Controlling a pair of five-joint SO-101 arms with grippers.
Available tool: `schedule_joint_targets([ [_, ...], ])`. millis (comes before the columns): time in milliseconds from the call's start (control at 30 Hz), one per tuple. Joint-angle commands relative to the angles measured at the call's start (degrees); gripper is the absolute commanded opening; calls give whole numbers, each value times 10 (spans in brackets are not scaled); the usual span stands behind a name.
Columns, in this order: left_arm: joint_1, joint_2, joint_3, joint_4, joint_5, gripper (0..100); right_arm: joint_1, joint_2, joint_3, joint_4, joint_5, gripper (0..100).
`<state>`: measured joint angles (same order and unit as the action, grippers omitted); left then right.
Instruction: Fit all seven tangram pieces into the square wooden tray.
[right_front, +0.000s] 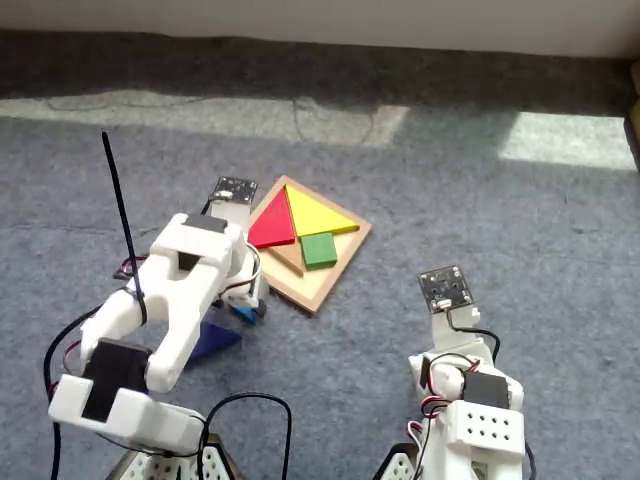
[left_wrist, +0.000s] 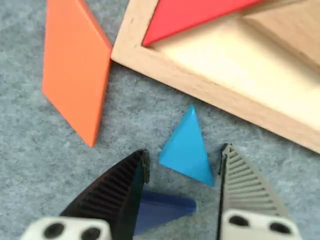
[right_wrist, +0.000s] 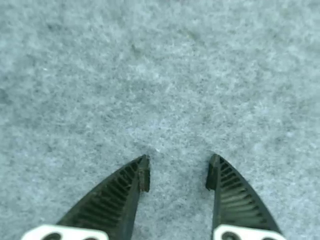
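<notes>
The square wooden tray (right_front: 330, 285) lies on the carpet holding a red triangle (right_front: 272, 228), a yellow triangle (right_front: 317, 212) and a green square (right_front: 318, 250). My left gripper (left_wrist: 184, 160) stands open just outside the tray's edge (left_wrist: 200, 85), its fingers on either side of a small light blue triangle (left_wrist: 187, 150) lying on the carpet. A dark blue triangle (left_wrist: 160, 207) lies under the gripper, and an orange parallelogram (left_wrist: 75, 65) lies beside the tray. My right gripper (right_wrist: 178, 172) is open over bare carpet, away from the pieces.
Grey carpet covers the floor. A black cable (right_front: 120, 215) stands up by the left arm. A sunlit patch (right_front: 570, 140) lies at the far right. The dark blue triangle (right_front: 212, 340) shows beside the left arm.
</notes>
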<state>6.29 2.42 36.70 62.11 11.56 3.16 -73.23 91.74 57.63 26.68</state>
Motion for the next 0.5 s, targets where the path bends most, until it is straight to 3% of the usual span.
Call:
schedule_joint_targets([
  [0,13,45,-58,30,3,182,16,0,3,-6,-1,184],
  [167,47,50,-58,33,2,114,16,0,3,-6,-1,184],
  [467,83,-68,-25,53,1,108,16,0,3,-6,-1,184],
])
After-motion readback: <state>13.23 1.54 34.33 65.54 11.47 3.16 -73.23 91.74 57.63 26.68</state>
